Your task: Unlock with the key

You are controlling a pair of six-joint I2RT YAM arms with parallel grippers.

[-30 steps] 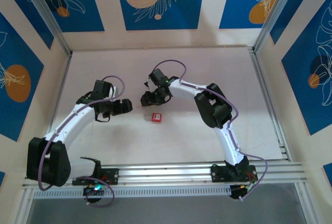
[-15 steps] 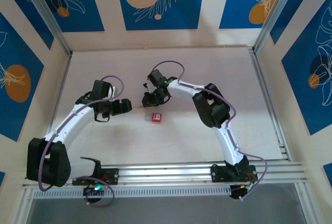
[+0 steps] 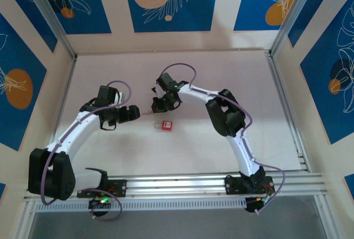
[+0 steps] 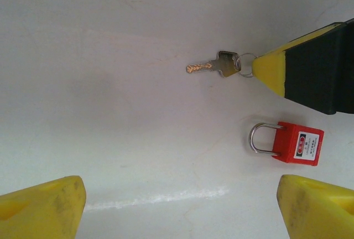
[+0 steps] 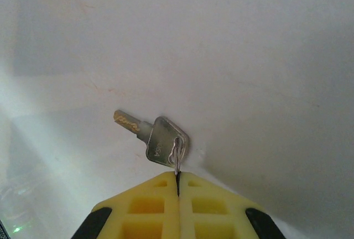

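- Right gripper (image 5: 178, 179): yellow pads pressed fully together, no gap between them. The thin wire ring (image 5: 176, 151) of the key is pinched in the seam at the very tip.
- Key (image 5: 160, 142): sits just ahead of the right fingertips, joined to them only through the ring. The flat silvery head is nearest the pads. The brassy blade points away from the tip and to the left in the wrist view.
- The key looks flat against the white table (image 5: 249, 56), with a slim shadow beside it. Cannot tell whether any part is lifted off.
- Left gripper (image 4: 180, 208): jaws spread wide, one yellow finger at each lower corner of its wrist view. Nothing is between them but bare table, and nothing is held.
- Red padlock (image 4: 296, 142): ahead of the left gripper, off toward the finger on the right of that view, not touching it. It lies flat, label side up, with the silver shackle pointing left across the gap.
- Beyond the padlock from the left gripper is the key with the right fingertip on its ring. Key and padlock are near each other but apart.
- Top view: the two grippers face each other, close together. The padlock lies on the table just on the base side of the right gripper.
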